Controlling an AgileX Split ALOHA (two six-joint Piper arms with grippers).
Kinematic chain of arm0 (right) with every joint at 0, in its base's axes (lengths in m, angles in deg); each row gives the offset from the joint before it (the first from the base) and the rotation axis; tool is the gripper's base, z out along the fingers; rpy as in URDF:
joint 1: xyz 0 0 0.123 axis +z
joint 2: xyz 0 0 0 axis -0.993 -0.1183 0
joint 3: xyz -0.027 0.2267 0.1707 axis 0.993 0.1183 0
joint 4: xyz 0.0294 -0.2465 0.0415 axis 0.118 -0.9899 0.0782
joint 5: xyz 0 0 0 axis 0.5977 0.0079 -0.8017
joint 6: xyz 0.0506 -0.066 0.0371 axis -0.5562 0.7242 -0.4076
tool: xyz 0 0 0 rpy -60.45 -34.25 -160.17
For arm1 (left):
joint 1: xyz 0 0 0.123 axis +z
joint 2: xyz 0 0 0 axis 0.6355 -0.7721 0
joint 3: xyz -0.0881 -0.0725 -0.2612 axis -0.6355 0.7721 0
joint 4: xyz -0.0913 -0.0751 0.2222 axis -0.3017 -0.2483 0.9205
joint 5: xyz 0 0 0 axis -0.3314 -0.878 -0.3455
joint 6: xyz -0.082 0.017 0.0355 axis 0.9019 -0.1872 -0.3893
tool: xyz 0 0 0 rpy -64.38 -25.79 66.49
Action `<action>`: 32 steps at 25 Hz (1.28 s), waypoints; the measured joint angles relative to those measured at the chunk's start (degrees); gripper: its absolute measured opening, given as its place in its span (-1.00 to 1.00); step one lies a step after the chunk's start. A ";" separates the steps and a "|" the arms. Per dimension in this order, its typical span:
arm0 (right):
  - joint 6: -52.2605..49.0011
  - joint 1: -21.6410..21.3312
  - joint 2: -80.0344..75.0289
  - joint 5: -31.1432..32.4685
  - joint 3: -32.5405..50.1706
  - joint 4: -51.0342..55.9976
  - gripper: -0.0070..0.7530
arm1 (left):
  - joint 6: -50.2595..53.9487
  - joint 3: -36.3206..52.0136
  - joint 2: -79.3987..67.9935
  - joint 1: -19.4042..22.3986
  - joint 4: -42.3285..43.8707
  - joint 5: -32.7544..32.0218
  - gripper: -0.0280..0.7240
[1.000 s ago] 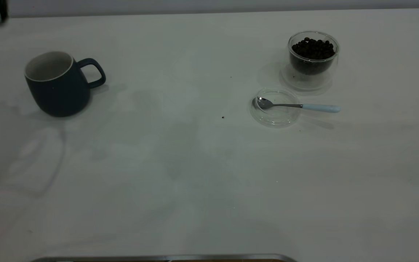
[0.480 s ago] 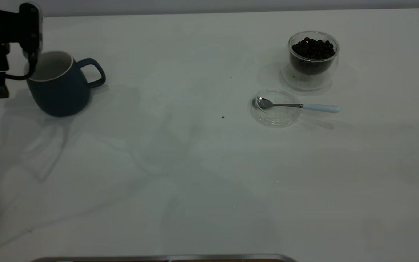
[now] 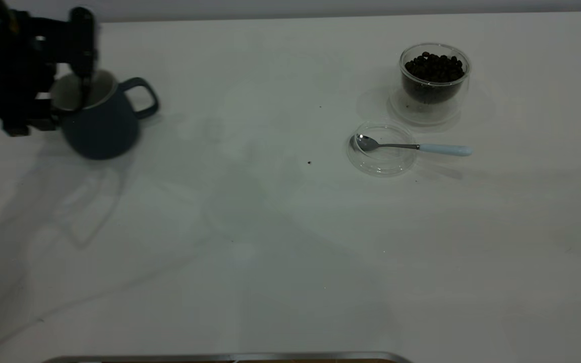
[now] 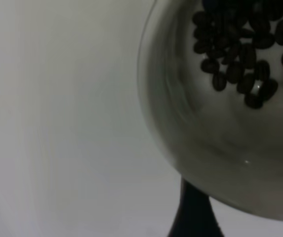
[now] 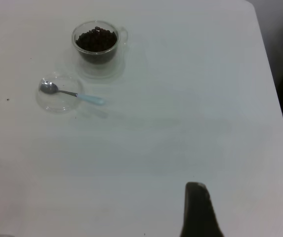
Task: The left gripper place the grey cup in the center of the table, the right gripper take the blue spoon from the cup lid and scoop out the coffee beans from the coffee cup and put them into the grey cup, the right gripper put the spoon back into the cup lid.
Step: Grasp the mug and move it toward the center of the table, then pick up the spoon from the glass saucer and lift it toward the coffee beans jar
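No step is finished: the grey cup [image 3: 101, 128], far left, has the open left gripper at its rim; the blue spoon [image 3: 411, 147] is left untouched.

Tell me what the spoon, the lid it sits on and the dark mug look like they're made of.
The blue spoon: shiny metal bowl and neck that catch a highlight; the matte pale-blue handle could be plastic or ceramic. The cup lid: clear glass, likely, since the table shows through it. The grey cup: probably glazed ceramic, opaque blue-grey outside, white inside.
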 joint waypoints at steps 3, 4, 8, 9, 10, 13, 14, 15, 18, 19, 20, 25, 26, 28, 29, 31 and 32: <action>0.00 0.00 0.00 0.00 0.00 0.00 0.39 | 0.99 -0.07 -0.17 -3.20 -0.18 1.51 0.65; 0.00 0.00 0.00 0.00 0.00 0.00 0.39 | 1.52 -0.07 -0.23 -4.41 -0.20 2.06 0.65; 0.00 0.00 0.00 0.00 0.00 0.00 0.39 | 3.29 -0.07 -0.32 -9.18 -0.20 3.81 0.65; 0.00 0.00 0.00 0.00 0.00 0.00 0.39 | 3.72 -0.07 -0.32 -10.26 -0.20 4.26 0.65; 0.00 0.00 0.00 0.00 0.00 0.00 0.38 | 4.16 -0.07 -0.32 -11.54 -0.20 5.02 0.65; 0.00 0.00 0.00 0.00 0.00 0.00 0.36 | 6.70 -0.07 -0.32 -15.01 -0.20 7.77 0.65; 0.00 0.00 0.00 0.00 0.00 0.00 0.36 | 7.86 -0.28 -0.32 -16.14 -0.20 8.57 0.65; 0.00 0.00 0.00 0.00 0.00 0.00 0.36 | 9.15 -0.55 -0.32 -17.22 -0.20 9.12 0.65; 0.00 0.00 0.00 0.00 0.00 0.00 0.36 | 13.55 -2.32 -0.39 -19.59 -0.20 9.56 0.65; 0.00 0.00 0.00 0.00 0.00 0.00 0.35 | 15.08 -2.77 -0.27 -20.01 -0.20 9.44 0.65; 0.00 0.00 0.00 0.00 0.00 0.00 0.35 | 17.18 -3.19 0.08 -20.38 -0.20 9.18 0.65; 0.00 0.00 0.00 0.00 0.00 0.00 0.35 | 27.22 -3.58 6.13 -20.67 -0.37 2.09 0.65; 0.00 0.00 0.00 0.00 0.00 0.00 0.35 | 28.48 -3.58 8.20 -20.67 -0.37 -0.54 0.65; 0.00 0.00 0.00 0.00 0.00 0.00 0.35 | 30.92 -3.58 12.29 -20.67 -0.37 -6.15 0.65; 0.00 0.00 0.00 0.00 0.00 0.00 0.35 | 32.20 -3.58 14.65 -20.67 -0.42 -9.60 0.65; 0.00 0.00 0.00 0.00 0.00 0.00 0.35 | 35.31 -3.58 19.22 -20.67 -0.63 -16.33 0.65; 0.00 0.00 0.00 0.00 0.00 0.00 0.35 | 37.38 -3.58 21.78 -20.67 -0.65 -20.02 0.65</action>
